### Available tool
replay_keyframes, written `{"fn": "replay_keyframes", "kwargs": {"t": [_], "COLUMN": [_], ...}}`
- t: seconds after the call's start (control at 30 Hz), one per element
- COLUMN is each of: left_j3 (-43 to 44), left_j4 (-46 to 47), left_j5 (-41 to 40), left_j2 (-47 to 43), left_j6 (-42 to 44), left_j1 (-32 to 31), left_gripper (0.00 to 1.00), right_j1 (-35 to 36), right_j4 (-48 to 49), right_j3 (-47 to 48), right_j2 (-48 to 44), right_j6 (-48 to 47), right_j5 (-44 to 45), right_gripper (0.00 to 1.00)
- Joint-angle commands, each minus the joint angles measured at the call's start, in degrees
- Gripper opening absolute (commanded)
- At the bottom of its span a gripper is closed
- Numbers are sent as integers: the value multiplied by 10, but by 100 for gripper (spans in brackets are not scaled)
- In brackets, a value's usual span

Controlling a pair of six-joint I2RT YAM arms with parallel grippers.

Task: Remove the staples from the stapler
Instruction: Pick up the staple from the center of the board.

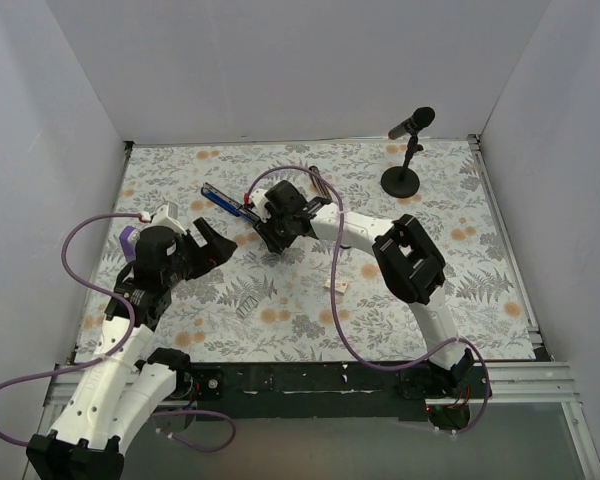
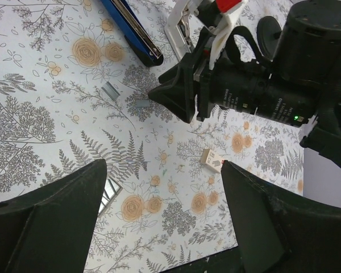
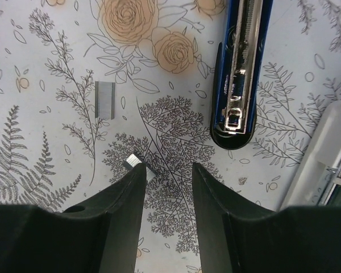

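Right fingers (image 3: 122,227) just beside stapler (image 3: 238,74)

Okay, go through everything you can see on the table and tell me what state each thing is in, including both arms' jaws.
Long slim blue-and-black stapler: hinged open, silver channel facing up.
Silver staple strips: lying loose, outside the stapler.
Black microphone on round stand: standing upright.
Left jaws: wide open, empty.
Right jaws: partly open, nothing between them.
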Motion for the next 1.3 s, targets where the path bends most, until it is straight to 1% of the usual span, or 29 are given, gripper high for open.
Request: {"fn": "replay_keyframes", "kwargs": {"t": [0.0, 0.5, 0.67, 0.77, 0.8, 0.83, 0.9, 1.0, 1.27], "left_j3": [-9, -18, -23, -25, -26, -26, -26, -25, -26], "left_j4": [-4, -6, -5, -4, -4, -4, -4, -3, 2], "left_j5": [9, -13, -16, -17, -17, -16, -17, -20, -14], "left_j2": [-12, -15, -23, -25, -25, -26, -25, -25, -28], "left_j6": [-8, 1, -2, -3, -3, -2, -3, -4, -4], "left_j1": [0, -1, 0, 0, 0, 0, 0, 0, -1], "left_gripper": [81, 79, 78, 77, 77, 77, 80, 80, 81], "right_j1": [-1, -1, -1, -1, -1, -1, -1, -1, 0], "right_j4": [1, 4, 4, 1, 1, 0, -4, -14, -10], "right_j3": [16, -9, -16, -18, -17, -18, -16, -12, -38], "right_j2": [14, 9, 4, 2, 3, 3, 6, 6, -9], "right_j6": [-14, 10, 7, -5, -15, -18, -26, -33, -47], "right_j5": [-18, -49, -80, -88, -90, -92, -91, -87, -56], "right_gripper": [46, 45, 45, 48, 52, 53, 54, 54, 47]}}
